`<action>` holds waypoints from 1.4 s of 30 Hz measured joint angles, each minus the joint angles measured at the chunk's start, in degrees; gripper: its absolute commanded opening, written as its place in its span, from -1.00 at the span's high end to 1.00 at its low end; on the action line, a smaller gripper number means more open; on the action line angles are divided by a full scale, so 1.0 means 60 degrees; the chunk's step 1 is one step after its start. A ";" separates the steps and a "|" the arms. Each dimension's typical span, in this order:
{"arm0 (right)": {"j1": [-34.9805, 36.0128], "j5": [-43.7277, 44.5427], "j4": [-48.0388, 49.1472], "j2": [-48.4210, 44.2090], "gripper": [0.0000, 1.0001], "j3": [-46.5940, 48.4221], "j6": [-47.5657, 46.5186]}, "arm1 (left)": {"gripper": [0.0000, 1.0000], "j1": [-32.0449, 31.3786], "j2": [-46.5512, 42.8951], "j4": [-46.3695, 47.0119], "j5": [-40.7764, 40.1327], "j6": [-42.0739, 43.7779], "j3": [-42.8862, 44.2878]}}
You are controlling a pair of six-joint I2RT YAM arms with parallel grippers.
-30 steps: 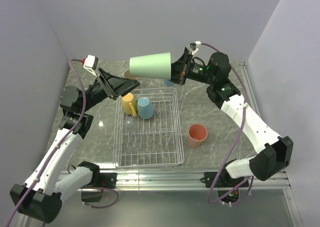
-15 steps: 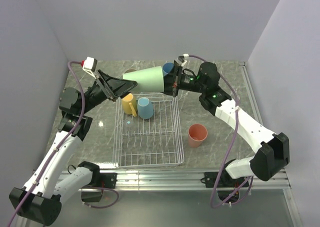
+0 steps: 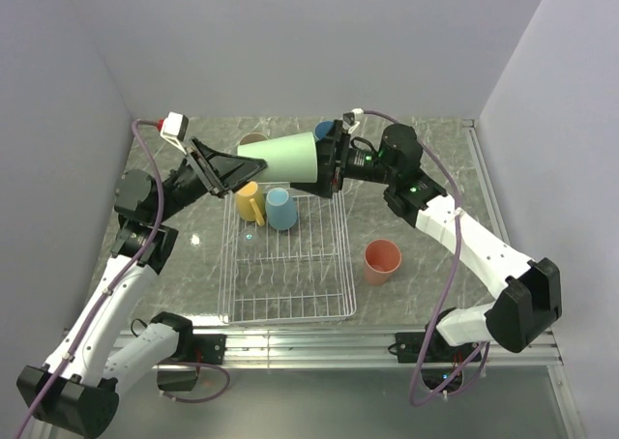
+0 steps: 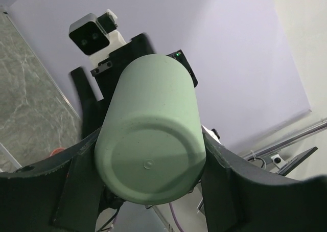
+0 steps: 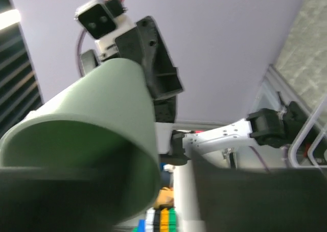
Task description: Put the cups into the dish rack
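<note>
Left gripper (image 4: 150, 186) now closed on green cup (image 3: 280, 157) base, right gripper (image 3: 327, 160) newly loosened

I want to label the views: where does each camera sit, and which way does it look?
Top external: above and behind the bases, looking down at the dish rack and table; the left arm and right arm show.
Left wrist: on the left arm, facing the base of the green cup, which the left gripper flanks.
Right wrist: on the right arm, facing the mouth of that cup; the right gripper shows blurred below.
Shared: both wrist views show the green cup, from opposite ends.
</note>
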 measured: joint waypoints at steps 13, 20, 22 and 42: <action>-0.4779 0.3956 -0.9621 -0.0790 -0.95 0.2579 -0.6302 | 0.99 -0.0109 0.2375 -0.4452 -0.0750 0.3107 0.3541; -0.5111 0.4765 -1.1417 -0.2452 -0.95 0.1344 -0.7227 | 0.99 -0.2273 0.6408 -0.8623 -0.4065 0.6135 0.8255; -0.5104 0.4845 -1.1828 -0.2696 -0.94 0.1224 -0.7359 | 0.99 -0.3096 0.7912 -0.9708 -0.5002 0.6743 0.9712; -0.5158 0.5333 -1.2826 -0.3151 -0.92 0.0943 -0.8116 | 0.99 -0.3963 0.9515 -1.1329 -0.8215 0.7832 0.8590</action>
